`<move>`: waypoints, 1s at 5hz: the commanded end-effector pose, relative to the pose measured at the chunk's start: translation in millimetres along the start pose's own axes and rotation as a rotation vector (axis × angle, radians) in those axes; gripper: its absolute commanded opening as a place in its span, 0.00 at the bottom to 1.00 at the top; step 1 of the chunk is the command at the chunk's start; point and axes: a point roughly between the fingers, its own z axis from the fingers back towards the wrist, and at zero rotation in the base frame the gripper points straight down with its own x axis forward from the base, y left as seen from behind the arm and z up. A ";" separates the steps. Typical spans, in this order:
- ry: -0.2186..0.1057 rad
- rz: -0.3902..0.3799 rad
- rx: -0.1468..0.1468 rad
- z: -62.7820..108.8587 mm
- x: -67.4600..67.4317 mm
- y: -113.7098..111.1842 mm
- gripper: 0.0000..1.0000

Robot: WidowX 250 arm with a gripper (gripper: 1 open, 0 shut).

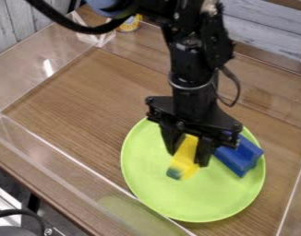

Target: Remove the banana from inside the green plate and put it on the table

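Observation:
The yellow banana (183, 166) hangs tilted just above the middle of the lime-green plate (147, 180), its lower greenish tip close to the plate's surface. My gripper (191, 147) comes straight down from above and is shut on the banana's upper end, black fingers (174, 136) on either side of it. The plate rests on the brown wood-grain table (79, 101) near its front right part.
A blue block (239, 157) lies on the plate's right side, touching distance from the gripper's right finger. Clear acrylic walls (30, 157) edge the table at left and front. The arm's black cables (66, 23) loop at the top left.

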 end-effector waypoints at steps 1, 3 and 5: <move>-0.071 -0.009 -0.028 16.9 9.1 -10.5 0.00; -0.074 -0.006 -0.042 23.0 6.6 -19.0 0.00; -0.040 -0.030 -0.011 40.3 6.7 -11.5 0.00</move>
